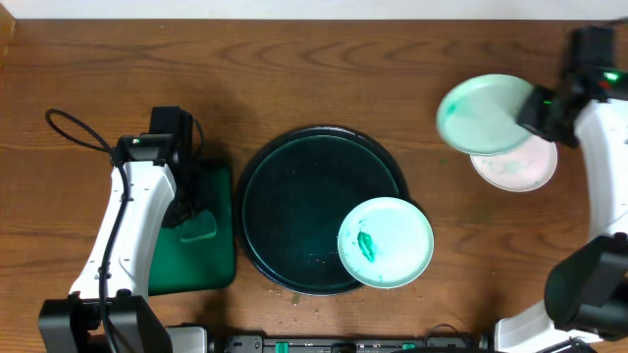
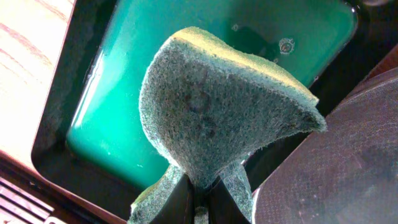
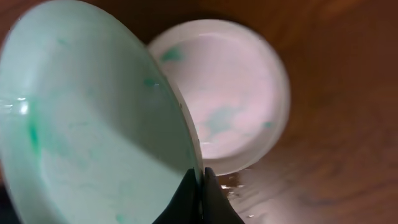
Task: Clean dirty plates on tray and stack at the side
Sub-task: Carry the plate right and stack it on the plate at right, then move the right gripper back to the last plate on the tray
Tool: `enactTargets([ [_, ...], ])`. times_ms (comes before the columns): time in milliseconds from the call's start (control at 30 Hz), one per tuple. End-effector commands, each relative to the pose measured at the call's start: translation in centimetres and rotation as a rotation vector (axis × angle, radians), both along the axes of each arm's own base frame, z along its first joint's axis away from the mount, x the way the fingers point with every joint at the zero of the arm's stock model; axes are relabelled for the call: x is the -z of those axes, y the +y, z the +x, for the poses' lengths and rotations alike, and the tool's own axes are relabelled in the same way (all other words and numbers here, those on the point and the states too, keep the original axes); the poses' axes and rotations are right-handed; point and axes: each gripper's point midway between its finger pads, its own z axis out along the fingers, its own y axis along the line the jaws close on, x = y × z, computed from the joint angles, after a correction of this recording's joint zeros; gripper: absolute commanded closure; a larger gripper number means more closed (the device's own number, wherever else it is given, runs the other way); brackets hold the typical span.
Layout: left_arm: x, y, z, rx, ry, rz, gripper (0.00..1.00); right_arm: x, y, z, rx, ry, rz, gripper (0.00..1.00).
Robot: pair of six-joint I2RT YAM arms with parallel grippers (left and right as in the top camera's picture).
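Wood-grain desk [image 1: 324,78] carries all items; a pale wall strip [image 1: 294,8] borders its far edge. At centre, near the front edge, sits the round dark tray [image 1: 285,196]. One smeared plate [image 1: 386,242] overhangs its front-right rim. The right gripper [image 3: 200,179] pinches a tilted plate [image 1: 486,113] by the rim above a third plate [image 1: 520,169] lying flat near the right edge. The left gripper [image 2: 199,196] pinches a sponge [image 2: 217,118] over the green rectangular tray [image 1: 196,260], towards the left edge.

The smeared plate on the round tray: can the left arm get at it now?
Probably yes. Nothing stands between the left gripper, shut on a sponge, and the plate; only bare tray lies there. The plate sits at the tray's front-right edge, though.
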Motion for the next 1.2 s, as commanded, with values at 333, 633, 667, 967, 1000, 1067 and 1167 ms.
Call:
enactTargets([
  [333, 0.3, 0.2, -0.2, 0.0, 0.012, 0.005, 0.93, 9.4, -5.8, -6.8, 0.313, 0.137, 0.026, 0.99],
  [633, 0.3, 0.2, -0.1, 0.0, 0.011, 0.005, 0.93, 10.3, -6.1, -6.3, 0.355, 0.092, 0.039, 0.38],
  [667, 0.3, 0.2, -0.1, 0.0, 0.011, 0.005, 0.93, 10.2, -6.0, -6.1, 0.353, 0.085, 0.045, 0.33],
  [967, 0.3, 0.2, -0.1, 0.0, 0.011, 0.005, 0.93, 9.3, -4.1, -3.5, 0.233, 0.005, 0.15, 0.28],
  [1000, 0.3, 0.2, -0.1, 0.0, 0.011, 0.005, 0.93, 8.8, -3.7, -3.0, 0.201, -0.007, 0.164, 0.3],
  [1067, 0.3, 0.2, -0.2, 0.0, 0.012, 0.005, 0.93, 7.8, -2.5, -2.3, 0.135, -0.017, 0.194, 0.34],
  [1167, 0.3, 0.2, -0.1, 0.0, 0.011, 0.005, 0.93, 5.7, 0.5, -1.7, 0.006, -0.015, 0.25, 0.35],
])
